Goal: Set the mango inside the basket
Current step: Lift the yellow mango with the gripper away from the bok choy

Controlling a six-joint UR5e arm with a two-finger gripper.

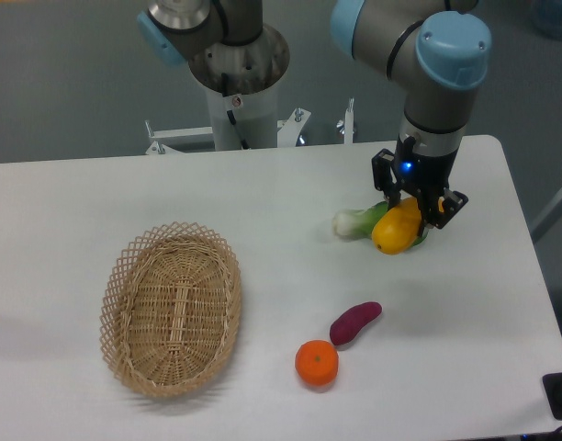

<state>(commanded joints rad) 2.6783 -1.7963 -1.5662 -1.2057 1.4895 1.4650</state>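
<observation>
The mango [397,228] is yellow shading to orange and hangs in my gripper above the right of the table, partly over a green and white vegetable [358,221]. My gripper [415,208] stands right over the mango's upper end, its black fingers either side of it. The fingers press on it. The tan wicker basket [122,296] sits empty at the left front of the table, far from the gripper.
A purple sweet potato [354,322] and a round orange fruit [317,363] lie at the front middle, between mango and basket. The robot base [237,87] stands behind the table. The table's right edge is close to the gripper.
</observation>
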